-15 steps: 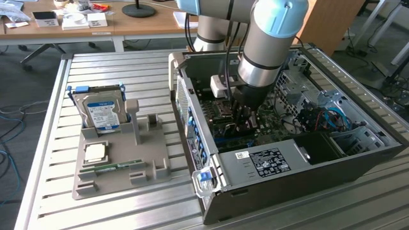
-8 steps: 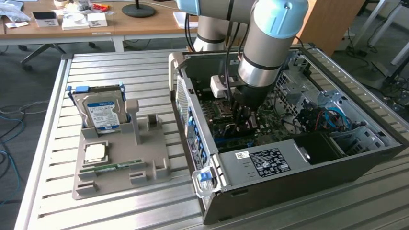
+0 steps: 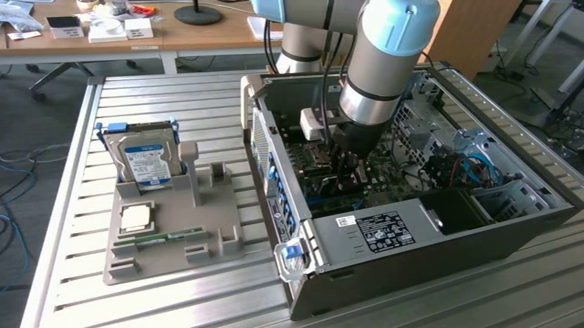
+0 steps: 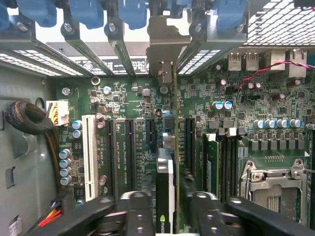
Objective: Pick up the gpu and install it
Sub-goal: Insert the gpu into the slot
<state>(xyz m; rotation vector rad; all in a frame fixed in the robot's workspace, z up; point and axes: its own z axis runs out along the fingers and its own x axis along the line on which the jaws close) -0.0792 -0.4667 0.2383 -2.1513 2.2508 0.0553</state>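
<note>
Listing from largest to smallest, you have: the slatted metal surface point(image 3: 174, 96) carrying everything; the open computer case point(image 3: 511, 232) lying on its side toward the exterior view's right, with the arm reaching down into it; the green motherboard point(image 4: 138, 98) on the case floor, its row of expansion slots running toward the rear brackets; the grey parts holder point(image 3: 169, 236) on the exterior view's left, with the silver hard drive point(image 3: 146, 160) standing upright in it and a small memory stick point(image 3: 169, 237) lying flat; the gpu point(image 4: 167, 191), standing on edge in line with a slot on the motherboard, its metal bracket point(image 4: 165, 54) up against the rear opening of the case; and the gripper point(image 4: 167, 209), whose fingers point(image 4: 135, 209) flank the gpu on both sides. You cannot tell whether the gripper is clamped on the card or has let go. Judging the step as seating the card, you do it well by keeping the gpu upright and square over the slot, pressing evenly along its edge, and watching that the bracket sits flush rather than catching.
</note>
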